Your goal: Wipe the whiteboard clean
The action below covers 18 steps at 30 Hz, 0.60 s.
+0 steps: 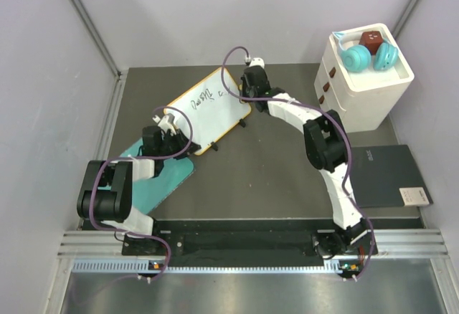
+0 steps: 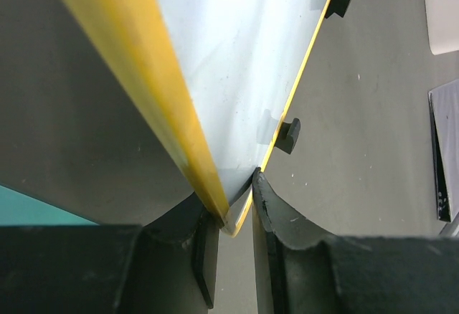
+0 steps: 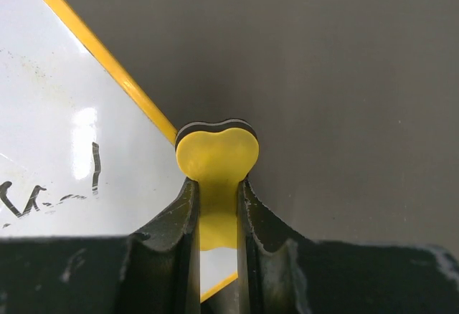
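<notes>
My left jaws are clamped on the near-left corner of the whiteboard (image 1: 206, 111). My right jaws are clamped on a yellow heart-shaped eraser (image 3: 217, 153) at the board's far edge. At far right, a white drawer unit (image 1: 366, 102) holds two teal rounded items (image 1: 355, 59) and a dark red block (image 1: 371, 40) in its top tray. The board is held tilted over the counter (image 1: 272, 163), its long axis running near-left to far-right. It is yellow-rimmed, with black handwriting.

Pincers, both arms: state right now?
Left pincer: closed on the whiteboard at its corner.
Right pincer: closed on a yellow eraser.
</notes>
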Each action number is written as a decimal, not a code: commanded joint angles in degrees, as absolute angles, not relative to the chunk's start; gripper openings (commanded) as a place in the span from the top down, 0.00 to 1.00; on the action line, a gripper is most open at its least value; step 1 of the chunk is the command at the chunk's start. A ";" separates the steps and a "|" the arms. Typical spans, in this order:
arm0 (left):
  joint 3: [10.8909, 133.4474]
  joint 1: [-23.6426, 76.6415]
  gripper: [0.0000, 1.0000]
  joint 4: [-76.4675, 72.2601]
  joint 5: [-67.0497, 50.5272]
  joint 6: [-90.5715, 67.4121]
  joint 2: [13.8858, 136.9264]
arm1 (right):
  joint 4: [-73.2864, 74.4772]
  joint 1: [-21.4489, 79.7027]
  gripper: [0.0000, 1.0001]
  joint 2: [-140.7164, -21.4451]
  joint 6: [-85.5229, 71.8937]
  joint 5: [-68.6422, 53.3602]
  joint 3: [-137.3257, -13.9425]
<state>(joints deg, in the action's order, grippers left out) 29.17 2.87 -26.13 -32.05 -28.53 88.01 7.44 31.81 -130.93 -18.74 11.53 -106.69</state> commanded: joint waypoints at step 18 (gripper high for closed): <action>27.60 3.51 1.00 -24.26 -28.13 -24.08 86.40 | 15.46 42.36 1.00 -132.89 -9.41 -4.03 -119.78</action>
